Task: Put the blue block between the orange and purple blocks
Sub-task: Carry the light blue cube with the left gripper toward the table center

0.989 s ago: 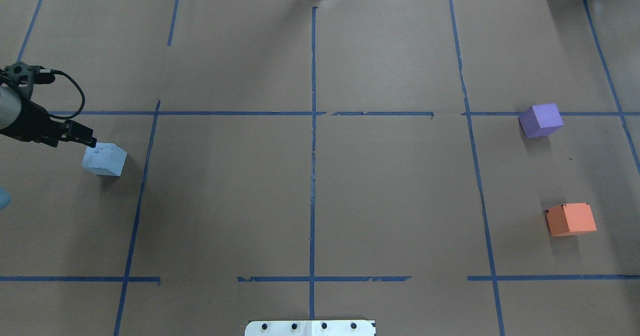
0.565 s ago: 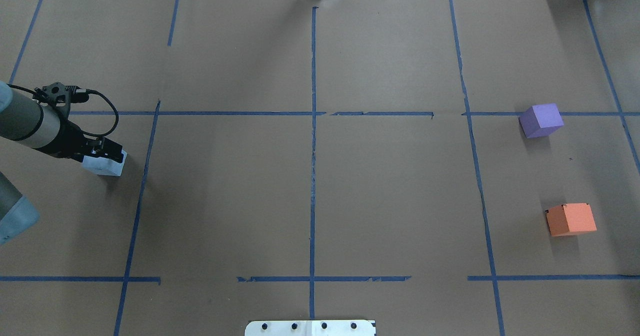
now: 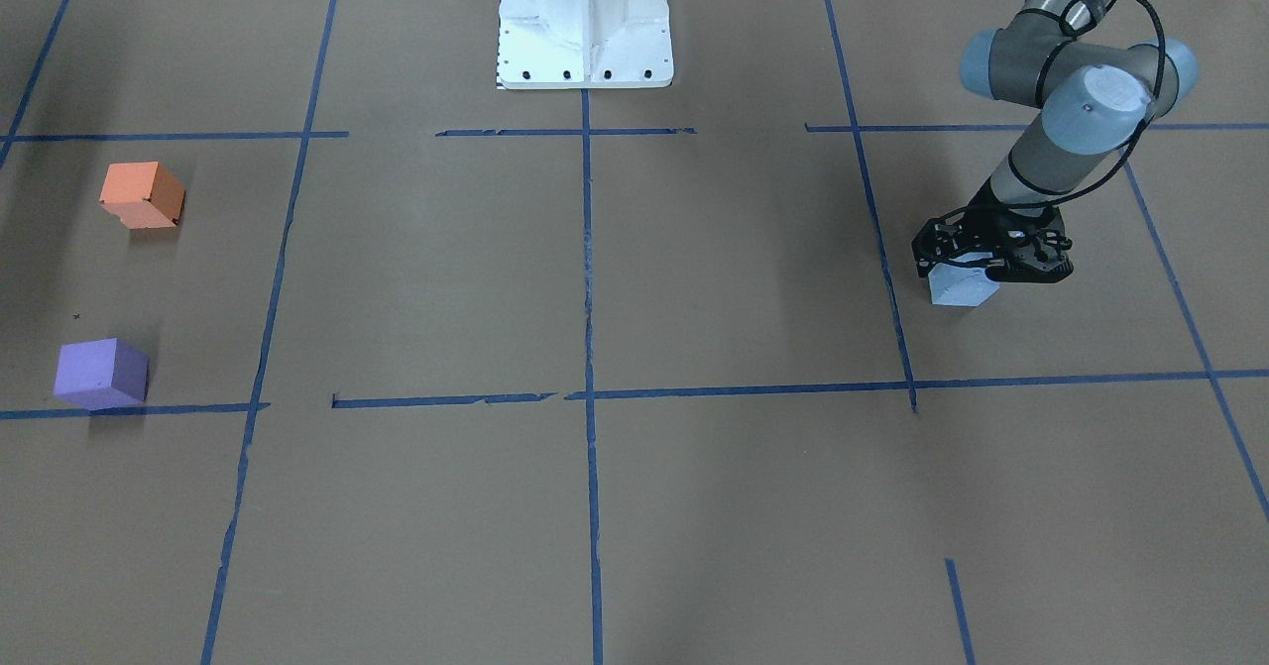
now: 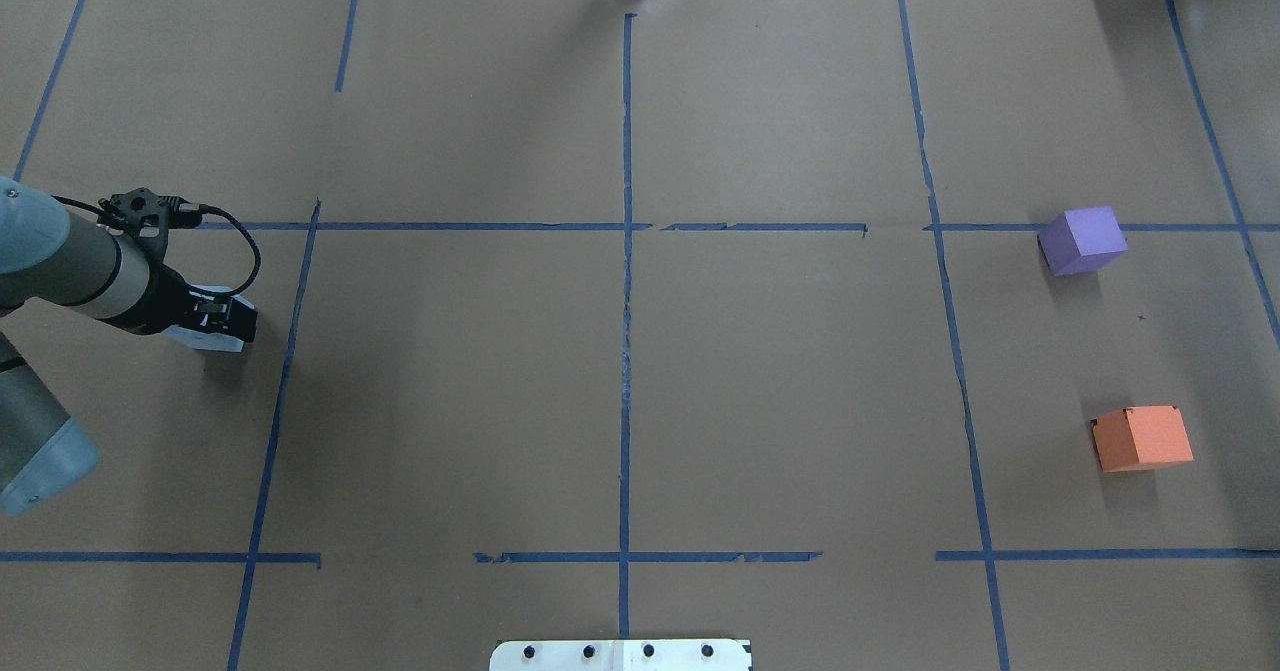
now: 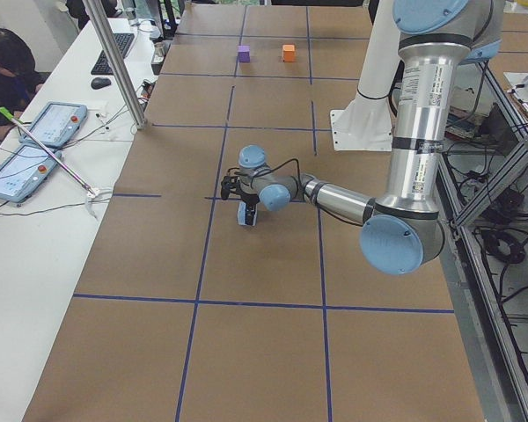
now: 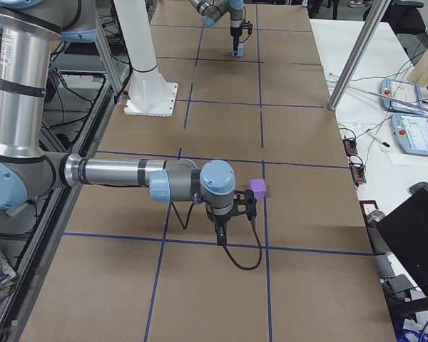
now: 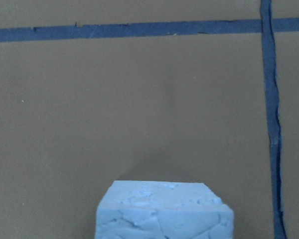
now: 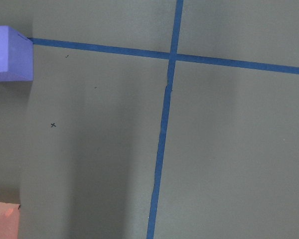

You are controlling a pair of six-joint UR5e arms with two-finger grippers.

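Note:
The light blue block (image 3: 962, 290) sits on the brown paper at the robot's far left and fills the bottom of the left wrist view (image 7: 164, 211). My left gripper (image 4: 225, 323) is low over it, covering most of it from overhead, and looks open around its top (image 3: 991, 261). The purple block (image 4: 1082, 241) and the orange block (image 4: 1142, 438) stand apart at the far right, with bare paper between them. My right gripper (image 6: 220, 239) shows only in the exterior right view, near the purple block (image 6: 257, 188); I cannot tell its state.
Blue tape lines (image 4: 626, 301) divide the paper into squares. The robot's white base (image 3: 585, 21) stands at the near middle edge. The right wrist view shows the purple block (image 8: 7, 52) at top left and the orange block's corner (image 8: 2, 221) at bottom left.
My left arm has swung right and down. Its gripper was beside the blue block's left edge and now sits over the block. The blocks have not moved.

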